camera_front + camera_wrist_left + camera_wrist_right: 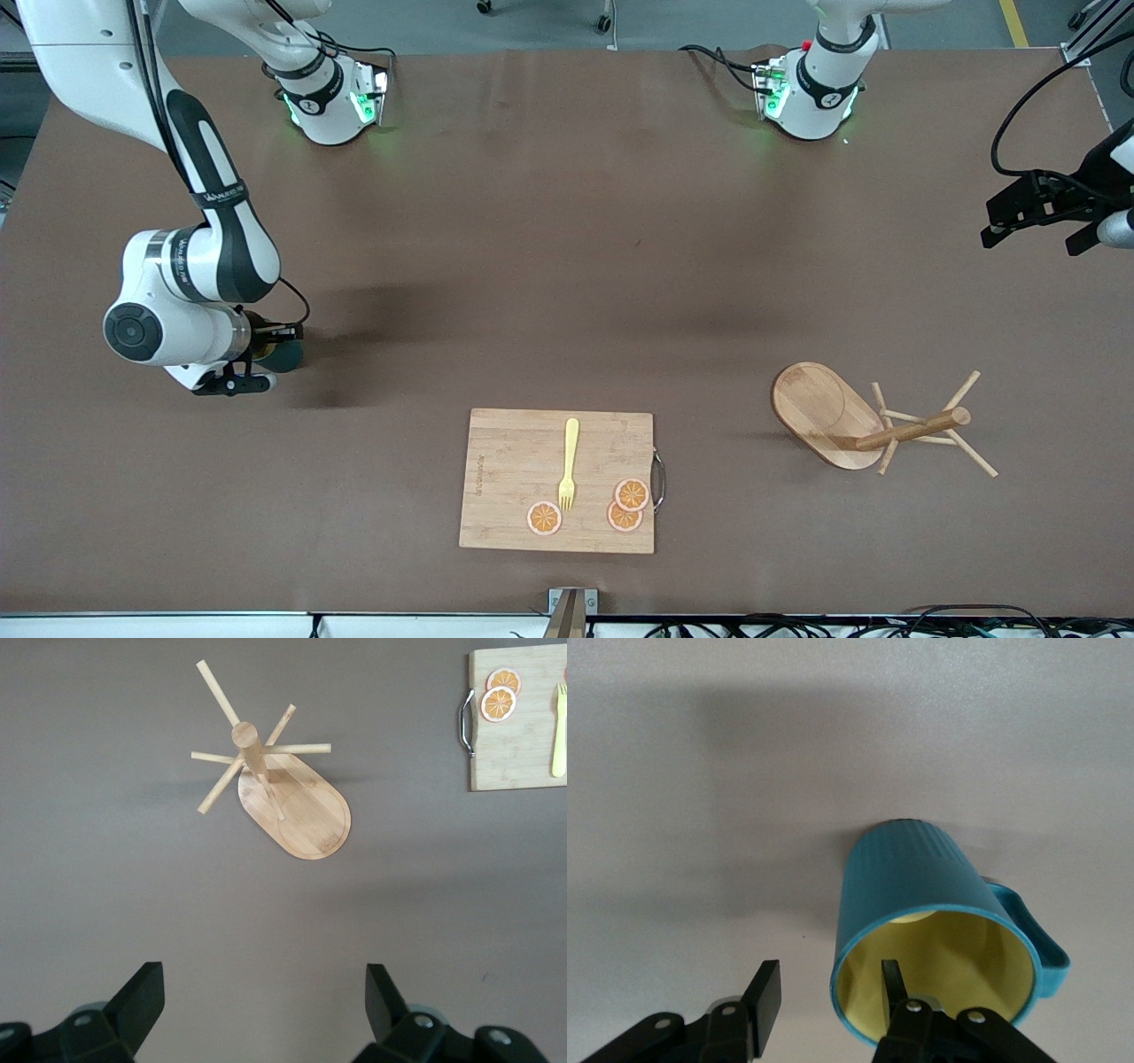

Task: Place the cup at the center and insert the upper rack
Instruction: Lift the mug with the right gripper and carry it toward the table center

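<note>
One finger of the right gripper [824,1001] sits inside the yellow mouth of the cup [921,904] and the other just outside its ribbed teal wall, the jaws half-narrowed around the rim but not visibly pinching it, low at the right arm's end of the table [532,221]. The handle juts from the wall away from both fingers. A sound grasp here looks to depend on seating the rim deep between the pads before lifting, so the mug does not swing. The left gripper [266,1001] waits, fingers spread wide and empty, above the bare tabletop; the upper rack [266,780] stands upright on its oval base well ahead of those fingertips, untouched, near the cutting board [518,726] with its fork [568,464] and orange slices [624,507].
</note>
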You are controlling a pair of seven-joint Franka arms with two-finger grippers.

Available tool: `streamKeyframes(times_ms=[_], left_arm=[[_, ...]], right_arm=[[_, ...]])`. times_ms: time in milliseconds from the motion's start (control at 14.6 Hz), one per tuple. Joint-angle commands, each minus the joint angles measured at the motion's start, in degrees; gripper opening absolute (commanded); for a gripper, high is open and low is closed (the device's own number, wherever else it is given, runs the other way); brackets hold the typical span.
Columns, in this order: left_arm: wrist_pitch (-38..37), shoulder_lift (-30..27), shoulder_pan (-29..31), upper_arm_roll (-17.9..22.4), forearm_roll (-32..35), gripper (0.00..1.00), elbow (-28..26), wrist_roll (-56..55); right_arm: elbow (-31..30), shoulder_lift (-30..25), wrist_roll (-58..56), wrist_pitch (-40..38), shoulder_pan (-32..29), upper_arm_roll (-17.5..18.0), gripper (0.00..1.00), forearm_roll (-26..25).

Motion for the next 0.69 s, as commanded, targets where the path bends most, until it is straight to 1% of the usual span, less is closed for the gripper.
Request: streamKeyframes(times_ms=[0,137,206,275,481,618], left_arm=[[-1.03,-0.10,0.11,-0.14,-0.37,1.00,0.82,-0.58],[-1.03,-0.10,0.11,-0.14,-0.37,1.00,0.82,-0.58],[-1.03,-0.10,0.11,-0.14,-0.37,1.00,0.82,-0.58],[-1.03,-0.10,0.20,-0.14,-0.37,1.00,0.82,-0.50],[-1.03,-0.10,0.20,-0.14,-0.37,1.00,0.73,-0.49],[-1.03,-0.10,0.20,-0.14,-0.37,1.00,0.82,-0.49]], right_arm=[[-0.56,0.33,0.18,1.18,-0.48,0.24,0.43,-0.47],[-0.65,0.33,0.26,0.65,-0.30,0.24,0.14,-0.47],[-0.47,0.33,0.35,0.39,-0.48,0.24,0.03,-0.47],[-0.38,0.33,0.35,0.38,-0.48,0.24,0.00,-0.47],[0.40,0.24,0.61,-0.14,0.13,0.24,0.00,-0.38],[4.43,0.24,3.41,-6.52,1.88,0.51,0.00,0.06]])
